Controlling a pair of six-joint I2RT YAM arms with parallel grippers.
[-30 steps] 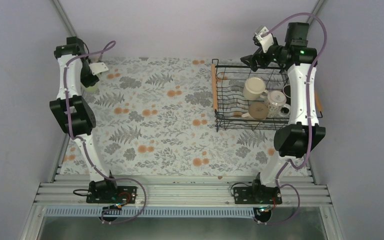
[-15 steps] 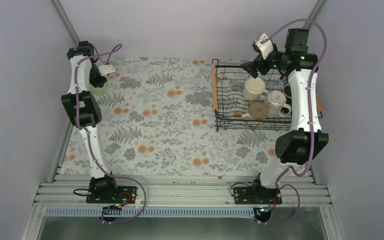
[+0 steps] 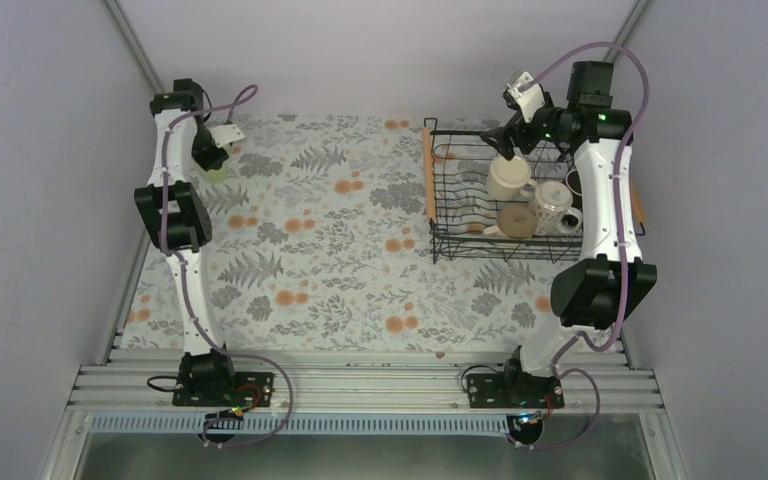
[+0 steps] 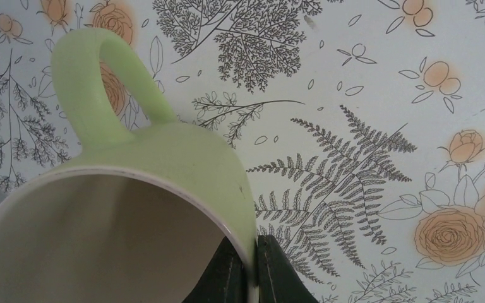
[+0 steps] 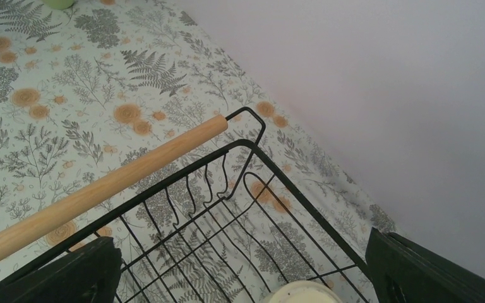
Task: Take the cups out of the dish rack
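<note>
My left gripper point(image 4: 251, 252) is shut on the rim of the pale green mug point(image 4: 164, 164), one finger inside and one outside. It holds the mug tilted over the far left of the floral mat point(image 3: 218, 172). My right gripper point(image 3: 508, 140) is open and empty above the back of the black wire dish rack point(image 3: 440, 240). Its fingers are spread wide over the rack point(image 5: 183, 170) and the rim of the tall cream cup point(image 5: 303, 293). In the rack stand the cream cup point(image 3: 508, 178), the beige cup point(image 3: 516, 220) and the patterned white cup point(image 3: 552, 205). The black mug point(image 3: 573, 184) is partly hidden by my right arm.
The rack's wooden handle point(image 5: 101, 189) runs along its left side point(image 3: 428, 175). The other handle point(image 3: 638, 208) is behind my right arm. The floral mat point(image 3: 340, 250) covers the table. Grey walls close in the back and both sides.
My left arm has carried the green mug to the right and a little toward the back wall. My right gripper has shifted slightly nearer, over the cream cup, still open.
</note>
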